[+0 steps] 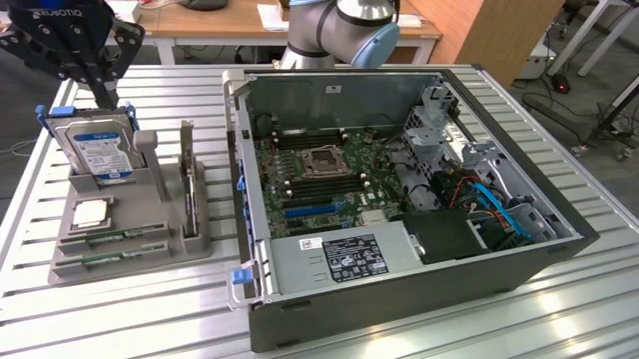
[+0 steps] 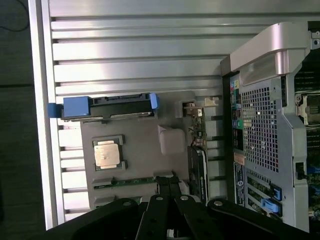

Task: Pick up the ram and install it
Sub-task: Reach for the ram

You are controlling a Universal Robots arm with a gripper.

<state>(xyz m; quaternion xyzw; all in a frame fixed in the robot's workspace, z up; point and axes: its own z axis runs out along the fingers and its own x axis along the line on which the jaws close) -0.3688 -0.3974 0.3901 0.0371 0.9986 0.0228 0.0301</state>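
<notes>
The gripper (image 1: 107, 96) hangs high above a grey holder (image 1: 65, 271), in front of the hard drive (image 1: 97, 149) that stands upright there. Its two fingers are pressed together and there is nothing between them. The ram (image 1: 112, 239) is untouched. It stands on its long edge in a narrow slot in the front part of the holder, just in front of the processor (image 1: 90, 214), and a second stick of the same kind stands in the next slot. In the wrist view the ram is a thin green strip, and the closed fingertips (image 2: 163, 187) look down near one end of it.

I judge the ram to be very light and stiff, but fragile. It is a thin board with small chips on its face and contacts along one long edge. The safe place to hold it is by the two long edges or the short ends, not on the chips or the contacts. Because it sits low in its slot, there seems to be little room for fingers beside it.

The table (image 1: 140, 321) is made of ribbed, shiny metal slats. The holder stands on the exterior view's left of it. The open computer case (image 1: 399, 299) is on the right, with its motherboard (image 1: 299, 191) facing up. Behind the table there are wooden desks (image 1: 220, 19), and cables lie on the floor at the exterior view's right.
</notes>
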